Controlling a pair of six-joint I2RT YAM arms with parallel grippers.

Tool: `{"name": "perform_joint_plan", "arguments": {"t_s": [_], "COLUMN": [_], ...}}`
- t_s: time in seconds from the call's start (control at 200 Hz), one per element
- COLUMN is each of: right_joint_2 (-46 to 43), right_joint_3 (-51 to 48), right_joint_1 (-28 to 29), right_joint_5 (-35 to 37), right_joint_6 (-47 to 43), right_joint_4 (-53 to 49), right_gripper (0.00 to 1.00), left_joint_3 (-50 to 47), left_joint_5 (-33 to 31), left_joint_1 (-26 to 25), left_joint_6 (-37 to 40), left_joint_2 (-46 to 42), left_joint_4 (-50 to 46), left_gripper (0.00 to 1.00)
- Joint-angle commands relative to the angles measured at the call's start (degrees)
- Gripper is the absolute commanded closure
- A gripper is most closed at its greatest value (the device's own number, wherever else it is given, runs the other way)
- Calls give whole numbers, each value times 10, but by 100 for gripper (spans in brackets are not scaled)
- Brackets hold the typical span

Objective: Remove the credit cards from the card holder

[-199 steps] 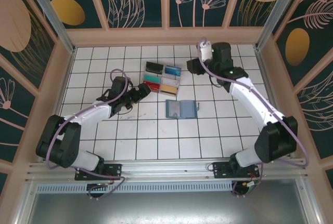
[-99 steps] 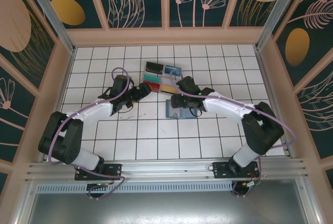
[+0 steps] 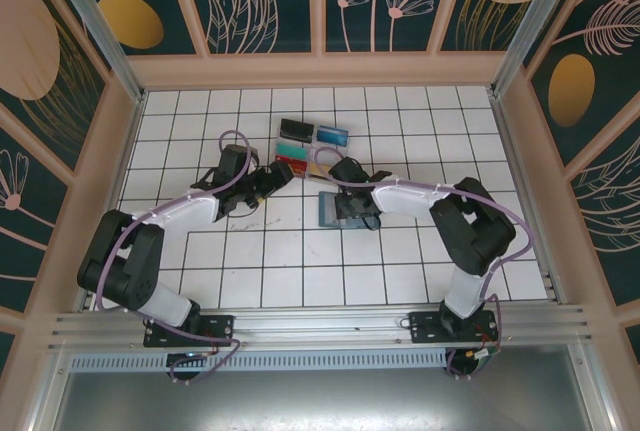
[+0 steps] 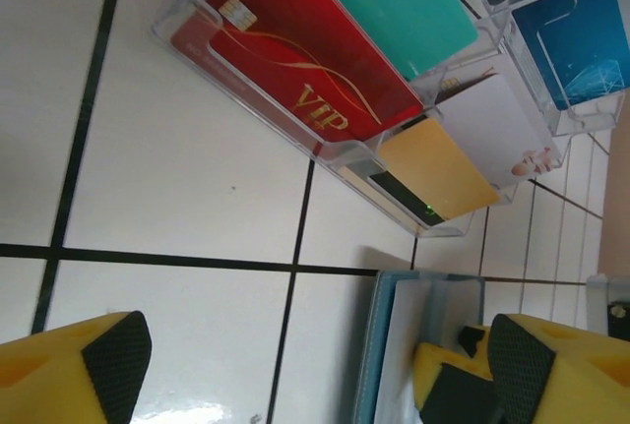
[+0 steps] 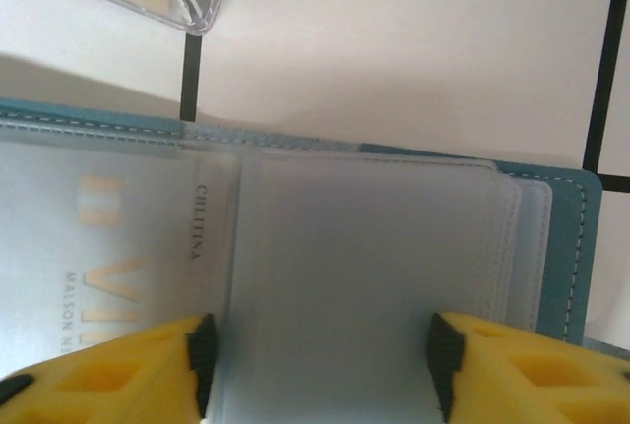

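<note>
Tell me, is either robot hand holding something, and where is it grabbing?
Nothing is held. The left gripper hangs open above the tiles. The right gripper is open over the card holder, its fingers either side of a frosted sleeve, not pinching it.

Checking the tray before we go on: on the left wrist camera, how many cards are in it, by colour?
Red card: 1
Teal card: 1
Gold card: 1
White card: 1
Blue card: 1
Total: 5 in the clear tray; a dark edge under the gold one is too hidden to count.
</note>
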Motion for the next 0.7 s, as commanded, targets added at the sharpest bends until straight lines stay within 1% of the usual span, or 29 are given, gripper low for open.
{"name": "perform_joint_plan", "arguments": {"t_s": [0.0,0.1,0.215,0.27,0.395,0.47,0.485,0.571,0.696], "right_joint_2": [38,35,34,35,38,36,36,33,32], "right_joint_3": [-19,-33,-42,-45,-51,-55,-56,-59,-62], "right_joint_1": [0,-3,-6,-7,-7,-7,-8,-8,-9], "right_joint_5": [11,2,-2,-3,-5,-4,-4,-5,-7], "right_joint_6": [15,13,10,10,9,10,10,10,9], "right_joint_4": [-31,-18,-12,-10,-6,-4,-3,-2,0], "right_gripper": [44,47,47,48,50,50,50,50,50], "left_joint_3": [3,7,22,31,51,58,59,70,98], "left_joint_5": [39,63,80,85,87,87,87,93,102], "left_joint_1": [-3,-18,-48,-64,-92,-102,-104,-114,-127], "left_joint_6": [-7,-17,-24,-27,-34,-42,-43,-47,-43], "left_joint_2": [10,23,44,55,87,100,116,143,180], "left_joint_4": [29,49,64,70,74,79,80,85,74], "left_gripper": [18,31,45,48,60,64,65,70,72]}}
